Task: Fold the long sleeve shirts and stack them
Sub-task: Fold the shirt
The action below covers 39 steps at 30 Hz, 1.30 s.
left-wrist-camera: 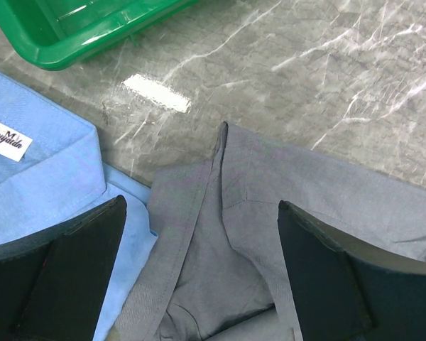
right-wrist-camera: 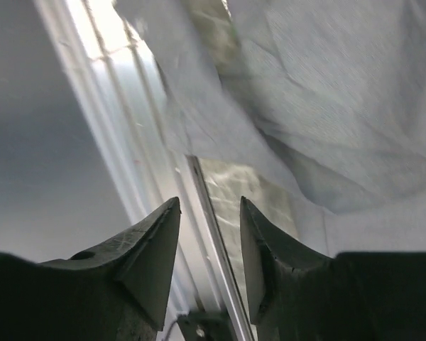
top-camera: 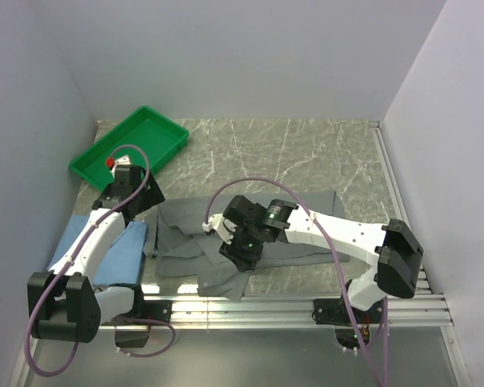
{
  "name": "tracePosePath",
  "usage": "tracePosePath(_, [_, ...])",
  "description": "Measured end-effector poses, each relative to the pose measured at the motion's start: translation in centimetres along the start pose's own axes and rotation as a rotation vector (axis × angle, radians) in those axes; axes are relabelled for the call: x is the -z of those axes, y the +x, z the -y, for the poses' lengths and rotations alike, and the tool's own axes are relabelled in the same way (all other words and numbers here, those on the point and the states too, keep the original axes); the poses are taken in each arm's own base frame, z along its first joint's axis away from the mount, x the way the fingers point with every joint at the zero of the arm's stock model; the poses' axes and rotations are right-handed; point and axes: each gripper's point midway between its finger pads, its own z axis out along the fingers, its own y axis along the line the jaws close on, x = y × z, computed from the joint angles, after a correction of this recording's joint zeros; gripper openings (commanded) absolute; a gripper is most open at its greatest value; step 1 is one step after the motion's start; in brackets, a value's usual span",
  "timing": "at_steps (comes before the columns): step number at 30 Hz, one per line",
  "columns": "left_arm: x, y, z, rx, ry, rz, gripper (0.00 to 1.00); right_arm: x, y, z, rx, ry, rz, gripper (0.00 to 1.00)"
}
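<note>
- Top view: the grey shirt [top-camera: 185,234] lies crumpled across the middle of the frame on a marble-patterned table [top-camera: 306,153].
- The light blue shirt [top-camera: 121,250] lies flat at the lower left, its edge meeting the grey one.
- A green tray [top-camera: 137,141] sits at the upper left, apart from both shirts.
- Left wrist view: the left gripper [left-wrist-camera: 202,277] hangs with jaws spread wide and empty over the grey shirt's collar; the blue shirt's collar, with a white label [left-wrist-camera: 7,138], is at the left.
- Right wrist view: the right gripper [right-wrist-camera: 209,249] has its fingers a narrow gap apart, holding nothing, with grey cloth above it by the table's near edge.
</note>
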Motion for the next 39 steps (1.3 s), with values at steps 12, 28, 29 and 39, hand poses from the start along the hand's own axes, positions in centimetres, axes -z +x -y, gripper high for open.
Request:
tracePosePath(12, [-0.1,0.0,-0.1,-0.001,-0.009,0.002,0.93,-1.8,-5.1,-0.6,0.207,0.043,-0.053,0.53])
tracePosePath(28, [-0.1,0.0,-1.4,0.006,-0.073,0.008,0.93,-10.4,-4.2,2.6,0.275,0.093,-0.247,0.52])
tracePosePath(29, [-0.1,0.0,-1.5,0.007,-0.075,0.007,0.93,-10.5,-4.3,2.7,0.276,0.096,-0.245,0.52])
tracePosePath(39, [-0.3,0.1,-1.6,0.006,-0.080,0.001,0.93,-11.4,-4.2,2.7,0.282,0.079,-0.244,0.11])
